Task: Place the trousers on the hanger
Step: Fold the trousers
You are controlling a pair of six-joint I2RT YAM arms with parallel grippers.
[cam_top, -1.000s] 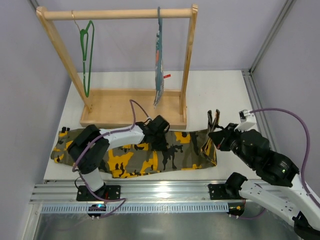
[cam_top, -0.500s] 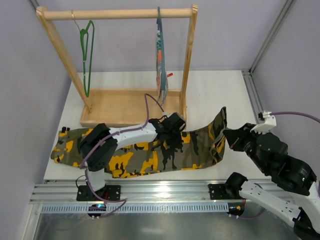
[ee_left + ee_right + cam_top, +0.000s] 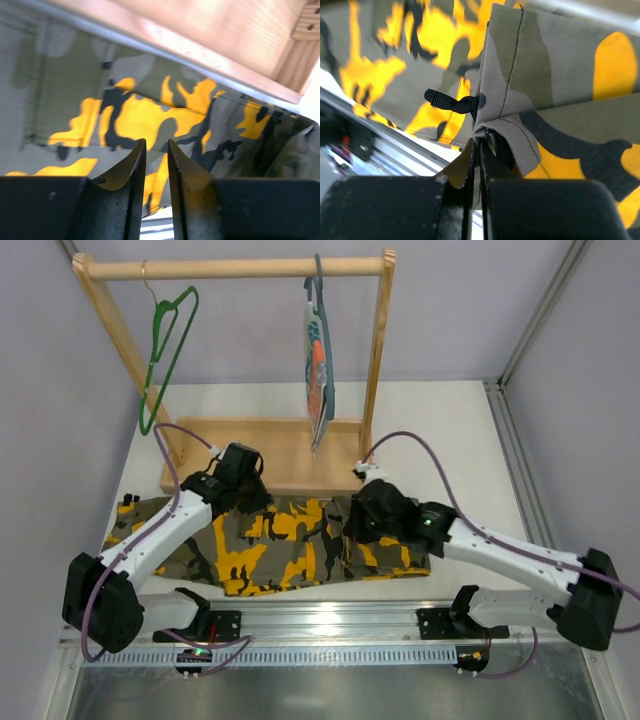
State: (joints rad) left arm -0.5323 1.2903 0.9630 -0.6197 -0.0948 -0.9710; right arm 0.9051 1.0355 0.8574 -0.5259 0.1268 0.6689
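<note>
The camouflage trousers [image 3: 280,545] lay lengthwise on the white surface [image 3: 440,430], just in front of the base of the wooden rack [image 3: 265,455], with the fabric folded over itself at the right end; the right hand [image 3: 479,144] had its fingers pressed together on a raised fold of that fabric by a stitched seam, beside a small black loop [image 3: 451,102]; the left hand [image 3: 155,147] hovered over the trousers' far edge close to the rack's base, its fingers a narrow slit apart with nothing between them, only yellow-orange print showing through the gap; the green hanger [image 3: 165,350] hung by its metal hook from the left part of the rack's top rail, tilted askew, well apart from the trousers and from both hands; farther right on the same rail hung a grey-blue hanger [image 3: 329,370] carrying a striped orange, teal and white cloth [image 3: 315,365]; an aluminium rail [image 3: 330,625] ran along the surface's near edge.
</note>
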